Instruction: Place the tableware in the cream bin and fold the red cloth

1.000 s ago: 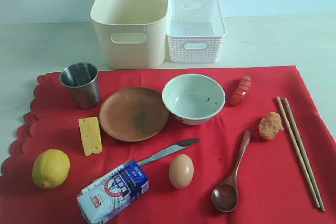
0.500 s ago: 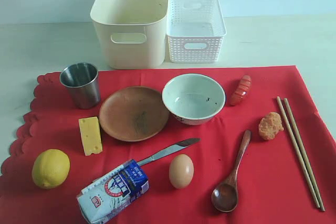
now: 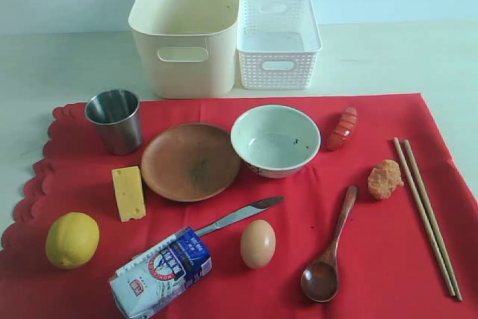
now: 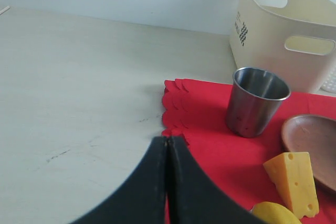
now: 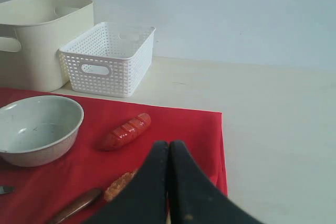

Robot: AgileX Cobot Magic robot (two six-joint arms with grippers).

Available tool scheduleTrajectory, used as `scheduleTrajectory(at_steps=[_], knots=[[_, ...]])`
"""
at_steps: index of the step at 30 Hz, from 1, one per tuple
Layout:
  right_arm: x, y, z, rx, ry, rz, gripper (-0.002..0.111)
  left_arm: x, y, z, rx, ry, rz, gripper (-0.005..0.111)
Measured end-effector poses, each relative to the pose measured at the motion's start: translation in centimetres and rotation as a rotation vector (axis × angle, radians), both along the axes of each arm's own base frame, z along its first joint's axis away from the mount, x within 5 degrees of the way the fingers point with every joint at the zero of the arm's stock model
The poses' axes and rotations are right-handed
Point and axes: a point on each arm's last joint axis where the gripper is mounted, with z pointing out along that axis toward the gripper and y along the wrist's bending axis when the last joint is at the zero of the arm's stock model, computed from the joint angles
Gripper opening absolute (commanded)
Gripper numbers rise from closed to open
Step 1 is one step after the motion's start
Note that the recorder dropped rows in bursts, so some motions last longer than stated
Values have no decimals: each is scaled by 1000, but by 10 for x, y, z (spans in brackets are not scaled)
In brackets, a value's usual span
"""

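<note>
The red cloth (image 3: pixel 373 259) lies flat on the table with its scalloped edge at the left. On it stand a steel cup (image 3: pixel 115 120), a brown wooden plate (image 3: pixel 190 161) and a white bowl (image 3: pixel 275 140). A steel knife (image 3: pixel 240 215), a dark wooden spoon (image 3: pixel 330 248) and a pair of chopsticks (image 3: pixel 426 214) also lie on the cloth. The cream bin (image 3: pixel 187 29) stands behind the cloth. Neither arm shows in the exterior view. My left gripper (image 4: pixel 167 141) is shut and empty over the scalloped edge near the cup (image 4: pixel 256 100). My right gripper (image 5: pixel 168 145) is shut and empty above the cloth (image 5: pixel 178 124) near its right edge.
A white lattice basket (image 3: pixel 278 39) stands right of the cream bin. A lemon (image 3: pixel 72 239), cheese wedge (image 3: pixel 128 193), milk carton (image 3: pixel 160 272), egg (image 3: pixel 258 243), red sausage (image 3: pixel 343 128) and a fried nugget (image 3: pixel 385 179) also lie on the cloth. Bare table (image 3: pixel 45 65) surrounds the cloth.
</note>
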Motion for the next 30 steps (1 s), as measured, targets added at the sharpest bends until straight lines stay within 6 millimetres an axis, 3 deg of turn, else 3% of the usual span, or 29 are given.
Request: scheduleTrajectory(at_steps=[12, 20, 30], knots=[[0, 0, 2, 0, -1, 1, 0, 0, 0, 0, 0, 0, 0, 0], [-2, 0, 33, 10, -74, 1, 0, 0, 0, 0, 0, 0, 0, 0], [9, 1, 69, 8, -55, 1, 0, 0, 0, 0, 0, 0, 0, 0]])
